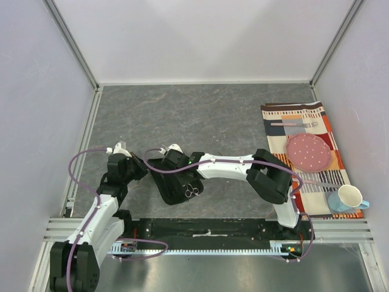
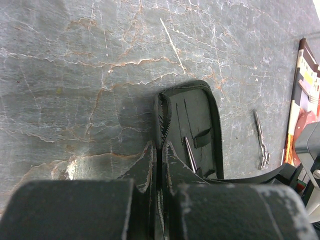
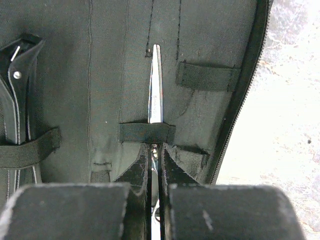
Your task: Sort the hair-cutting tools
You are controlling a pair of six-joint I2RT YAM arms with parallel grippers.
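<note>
Silver metal scissors (image 3: 156, 95): slim smooth blades under black elastic strap (image 3: 147, 133) inside open black fabric zip pouch (image 3: 110, 60), long axis along pouch, tip pointing away from right gripper (image 3: 155, 167), clamped narrow on handle end. Left gripper (image 2: 159, 155) pinches pouch rim.

You have two robot arms in the overhead view, a left arm (image 1: 100, 213) and a right arm (image 1: 228, 167). There is one open black pouch (image 2: 197, 107). You can count two pairs of silver scissors: one pair (image 3: 155, 95) tucked inside the pouch and one pair (image 2: 261, 142) lying on the table (image 1: 182, 115). One black tool (image 3: 17, 100) with a silver rivet also sits in the pouch. At the right lies one striped placemat (image 1: 276, 131), carrying one pink plate (image 1: 309, 152), one fork (image 1: 295, 124), one knife (image 1: 319, 182) and one light blue cup (image 1: 349, 196).
</note>
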